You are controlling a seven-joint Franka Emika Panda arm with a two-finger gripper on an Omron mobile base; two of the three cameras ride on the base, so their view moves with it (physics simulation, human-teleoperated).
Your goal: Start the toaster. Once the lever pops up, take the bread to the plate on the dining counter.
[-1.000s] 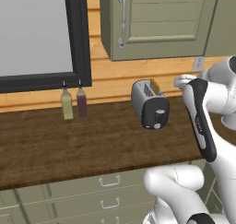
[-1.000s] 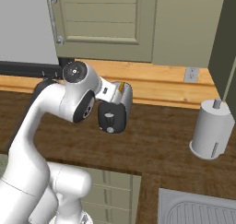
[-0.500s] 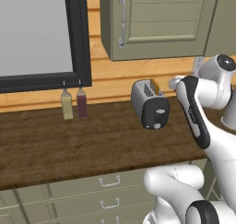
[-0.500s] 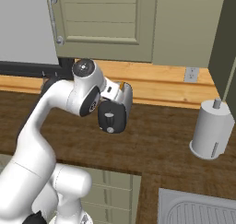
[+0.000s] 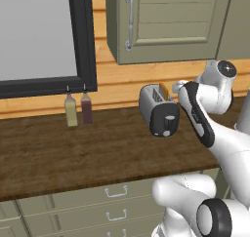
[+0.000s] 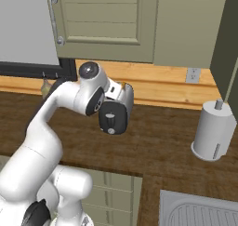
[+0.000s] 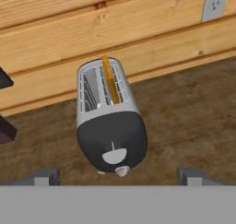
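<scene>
Sat on a dark wood worktop [image 5: 73,158] over sage-green drawer cabinets [image 5: 97,207], wood-plank wall [image 7: 115,29] behind. Large dark-framed window [image 5: 44,36] at far left, olive wall cupboard [image 5: 166,24] above the work area.

Toaster [image 5: 158,109] stood on the worktop near the back wall, black end face with knob [image 7: 114,156] turned toward the robot, 2 slots on top. Also seen in right base view [image 6: 116,111], partly behind the arm, and centred in hand view [image 7: 110,121].

Bread [image 7: 110,80] stood upright in the toaster's right slot, golden edge poking above the top; left slot looked empty. Visible as an orange sliver in left base view [image 5: 164,91].

Paper towel roll [image 6: 213,132] stood well to the right of the toaster. Sink [image 6: 200,211] at near right. Wall socket [image 6: 193,75] on the planks beyond the roll. 2 bottles, 1 pale [image 5: 71,110] and 1 dark red [image 5: 86,108], stood touching or nearly so under the window, well left of the toaster.

Gripper [image 7: 117,176] hovered just near side of the toaster, higher than its top. Fingertips [image 7: 44,176] spread fully wide, either side of the toaster's width, holding nothing, touching nothing.
</scene>
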